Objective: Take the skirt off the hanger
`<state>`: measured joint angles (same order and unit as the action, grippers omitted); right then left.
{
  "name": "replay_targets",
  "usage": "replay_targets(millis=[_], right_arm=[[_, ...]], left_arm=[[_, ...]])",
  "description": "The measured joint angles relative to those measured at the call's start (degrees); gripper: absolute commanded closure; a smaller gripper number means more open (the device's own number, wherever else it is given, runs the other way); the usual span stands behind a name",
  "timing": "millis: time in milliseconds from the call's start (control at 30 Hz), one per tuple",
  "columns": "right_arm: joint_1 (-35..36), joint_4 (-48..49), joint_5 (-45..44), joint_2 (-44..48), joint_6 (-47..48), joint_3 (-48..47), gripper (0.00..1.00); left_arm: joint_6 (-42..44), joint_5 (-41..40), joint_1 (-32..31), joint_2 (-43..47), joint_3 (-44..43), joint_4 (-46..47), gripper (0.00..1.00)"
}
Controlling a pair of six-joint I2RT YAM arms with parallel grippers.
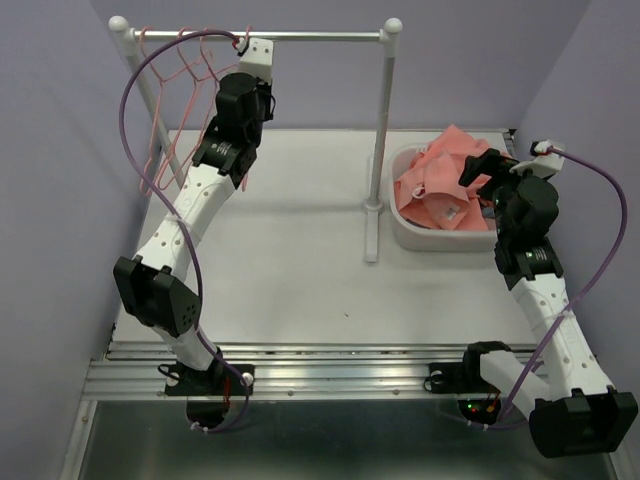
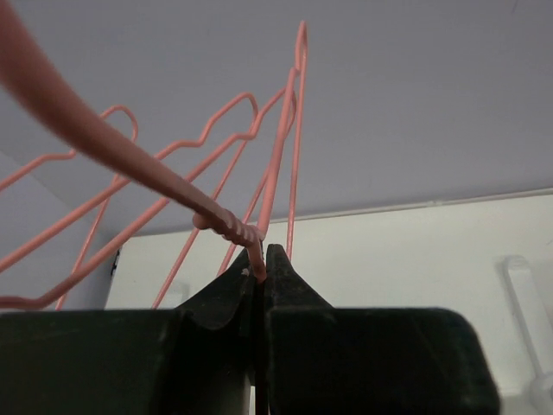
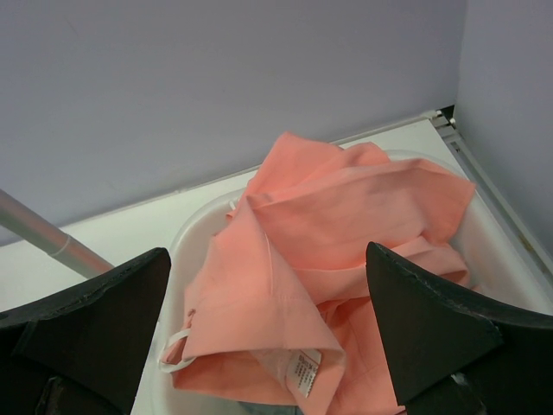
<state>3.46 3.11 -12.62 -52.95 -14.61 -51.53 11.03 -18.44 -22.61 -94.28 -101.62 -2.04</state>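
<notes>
Up near the middle of the silver metal clothes rail, the left gripper is closed tight on the thin pink wire hanger. In the left wrist view the two black fingers meet almost edge to edge around the gripper's centre. They pinch the wire just below the twisted neck of the hanger. Several more loops of pink wire fan out behind it against the pale wall, and all of them are bare of cloth. I cannot tell exactly how many hangers there are.

The salmon-pink fabric skirt lies crumpled in the white plastic tub. The tub stands on the white table at the far right, just beside the rack's right upright post. The right gripper hangs over the tub with its jaws spread wide and nothing between them. The right wrist view looks down past both dark fingers of that gripper onto the heaped skirt. A white care label and a small white loop show at the skirt's near edge. The folds rise above the tub's rim, and the fingers stand clear of the cloth on either side.
</notes>
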Motion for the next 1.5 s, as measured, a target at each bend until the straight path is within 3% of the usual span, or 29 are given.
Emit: replay_targets(millis=[333, 400, 433, 500, 533, 633, 700, 733, 767, 967, 1133, 1333, 1500], right_arm=[[0.0, 0.31, 0.15, 0.02, -0.02, 0.0, 0.0], [0.0, 0.31, 0.26, 0.02, -0.02, 0.0, 0.0], [0.0, 0.33, 0.26, 0.02, -0.02, 0.0, 0.0], [0.0, 0.31, 0.33, 0.02, -0.02, 0.0, 0.0], [0.0, 0.33, 0.44, 0.02, -0.02, 0.0, 0.0], [0.0, 0.33, 0.52, 0.02, -0.02, 0.0, 0.0], [0.0, 0.31, 0.63, 0.02, -0.02, 0.0, 0.0], [0.0, 0.31, 0.68, 0.02, -0.02, 0.0, 0.0], [0.0, 0.31, 0.74, 0.02, -0.02, 0.0, 0.0], [0.0, 0.04, 0.92, 0.02, -0.28, 0.0, 0.0], [0.0, -1.49, 0.92, 0.04, -0.66, -0.02, 0.0], [0.0, -5.49, 1.27, 0.85, -2.97, 0.0, 0.0], [0.0, -8.63, 2.12, 3.67, -6.62, 2.1, 0.0]], left_arm=[[-1.4, 0.44, 0.59, 1.68, 2.67, 1.16, 0.99], [-1.68, 0.44, 0.59, 1.79, 2.67, 1.11, 0.91], [-1.77, 0.44, 0.59, 1.84, 2.67, 1.11, 0.79], [-2.36, 0.46, 0.59, 1.9, 2.67, 1.03, 0.67], [-1.88, 0.52, 0.59, 1.9, 2.67, 1.01, 0.67], [-2.56, 0.66, 0.59, 2.12, 2.67, 0.94, 0.51], [-2.73, 1.05, 0.59, 2.58, 2.67, 0.9, 0.33], [-3.1, 1.42, 0.59, 2.95, 2.67, 0.81, 0.18], [-3.21, 1.9, 0.59, 3.43, 2.69, 0.68, 0.13], [-5.62, 5.16, 0.52, 9.49, 4.31, 0.15, 0.01], [-9.22, 7.1, -1.07, 18.62, 9.4, 0.52, 0.01], [-15.52, 3.3, -11.69, 33.55, 20.37, 0.52, 0.01], [-23.26, 1.46, -18.8, 44.57, 35.52, 2.51, 0.01]])
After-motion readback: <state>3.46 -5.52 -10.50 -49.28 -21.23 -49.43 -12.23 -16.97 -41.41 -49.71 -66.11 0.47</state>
